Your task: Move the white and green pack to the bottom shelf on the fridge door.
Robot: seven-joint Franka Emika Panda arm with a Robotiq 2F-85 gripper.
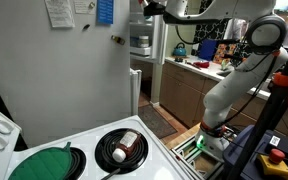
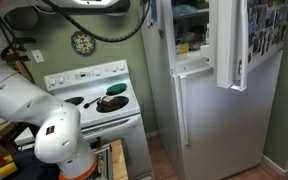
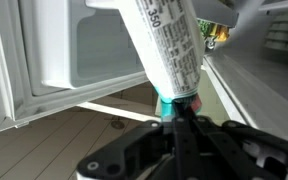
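In the wrist view my gripper [image 3: 176,112] is shut on the green end of the white and green pack [image 3: 169,50], a long white pack with black print. The pack hangs down from my gripper, next to the white shelf of the open fridge door [image 3: 44,90]. The fridge's inside shelves [image 3: 274,40] show at the right. In the first exterior view the gripper [image 1: 156,10] [image 2: 147,8] is high up by the front of the fridge, beside the open upper door [image 2: 229,45]. The pack can't be made out there.
A white stove stands beside the fridge, with a small bottle on a burner [image 1: 119,148] [image 2: 109,102] and a green round pad [image 1: 46,163]. The fridge's grey side wall [image 1: 74,70] carries papers. A kitchen counter with clutter [image 1: 199,62] stands behind. The wooden ceiling [image 3: 74,135] shows above the door.
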